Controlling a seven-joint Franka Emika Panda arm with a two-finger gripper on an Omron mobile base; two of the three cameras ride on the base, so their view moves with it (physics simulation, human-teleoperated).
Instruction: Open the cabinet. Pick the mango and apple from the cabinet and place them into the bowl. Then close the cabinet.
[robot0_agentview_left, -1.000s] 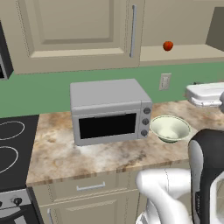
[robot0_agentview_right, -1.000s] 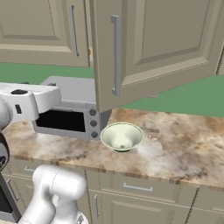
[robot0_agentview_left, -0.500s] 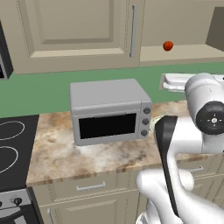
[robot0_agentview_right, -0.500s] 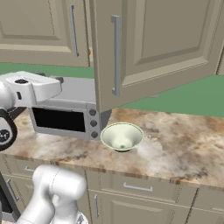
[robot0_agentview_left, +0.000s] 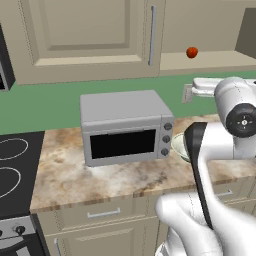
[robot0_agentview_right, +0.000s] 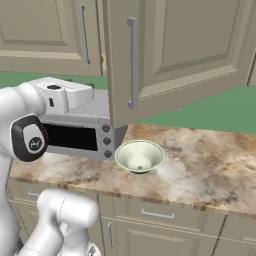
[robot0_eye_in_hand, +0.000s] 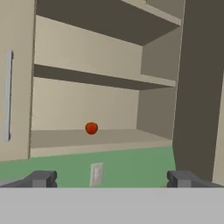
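The cabinet's right door (robot0_agentview_right: 180, 50) stands swung open, while its left door (robot0_agentview_left: 85, 35) is shut. On the bottom shelf (robot0_eye_in_hand: 100, 139) rests the small red apple (robot0_eye_in_hand: 91, 127) (robot0_agentview_left: 192, 52). The mango is out of view. My gripper (robot0_eye_in_hand: 112, 180) is open and empty; it hangs below and in front of the shelf, well short of the apple, with its dark fingertips (robot0_eye_in_hand: 41, 178) set wide apart. The white hand (robot0_agentview_left: 207, 87) (robot0_agentview_right: 67, 95) hovers to the right of the microwave. The pale bowl (robot0_agentview_right: 140, 156) sits on the counter right of the microwave, partly hidden by my arm in the left base view.
A grey microwave (robot0_agentview_left: 125, 127) stands on the marble counter (robot0_agentview_right: 200, 160). The open door's long handle (robot0_agentview_right: 131, 62) hangs over the bowl. A wall outlet (robot0_eye_in_hand: 96, 173) sits on the green wall under the shelf. A stove top (robot0_agentview_left: 12, 165) lies at the left.
The arm has swung upward and the hand has shifted a little left and up toward the open cabinet. The gripper stayed open; apple and bowl have not moved.
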